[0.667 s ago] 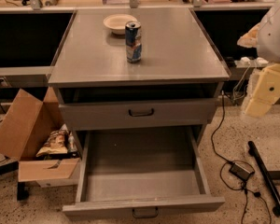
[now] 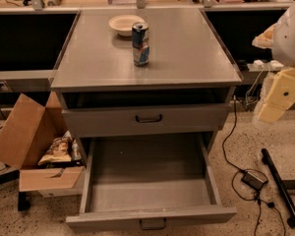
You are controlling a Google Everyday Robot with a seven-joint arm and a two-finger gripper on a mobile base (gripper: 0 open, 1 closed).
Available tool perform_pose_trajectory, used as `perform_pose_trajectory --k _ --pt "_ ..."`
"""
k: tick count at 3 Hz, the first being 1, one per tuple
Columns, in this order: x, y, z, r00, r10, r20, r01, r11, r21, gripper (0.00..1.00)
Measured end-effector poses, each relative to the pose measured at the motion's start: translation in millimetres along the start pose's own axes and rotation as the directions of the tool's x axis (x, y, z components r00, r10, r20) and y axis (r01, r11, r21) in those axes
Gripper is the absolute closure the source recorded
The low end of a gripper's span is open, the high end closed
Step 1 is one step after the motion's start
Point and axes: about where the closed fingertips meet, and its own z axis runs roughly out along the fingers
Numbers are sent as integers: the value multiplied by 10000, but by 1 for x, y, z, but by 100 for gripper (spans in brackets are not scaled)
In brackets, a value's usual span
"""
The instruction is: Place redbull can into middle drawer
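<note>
While the tall, slim blue-and-silver redbull can (image 2: 140,44) stands upright on the flat grey metal surface (image 2: 196,58) of the cabinet, the robot's cream-coloured hand (image 2: 280,98) hangs at the right edge of the view, beside the cabinet and well apart from the can. The hand is open. A shallow cream bowl (image 2: 125,24) sits on the same surface just behind and to the left of the can. Below the surface is a flat grey drawer front with a dark handle (image 2: 148,118). Beneath it the middle drawer (image 2: 187,214), a wide, deep grey metal tray with a small dark handle on its front, is pulled out toward the camera, its grey floor in plain view. An open brown cardboard box (image 2: 19,132) with crumpled snack packets (image 2: 56,151) rests on the speckled floor to the left, and a black power adapter (image 2: 254,179) on its cable lies to the right.
</note>
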Motion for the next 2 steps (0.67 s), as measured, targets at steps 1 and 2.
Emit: perform_pose_trajectory --k 1,2 --pt "2 -24 7 9967 316 745 -347 9986 404 0" --pt "-27 -105 37 9482 554 3128 -946 9892 1115 0"
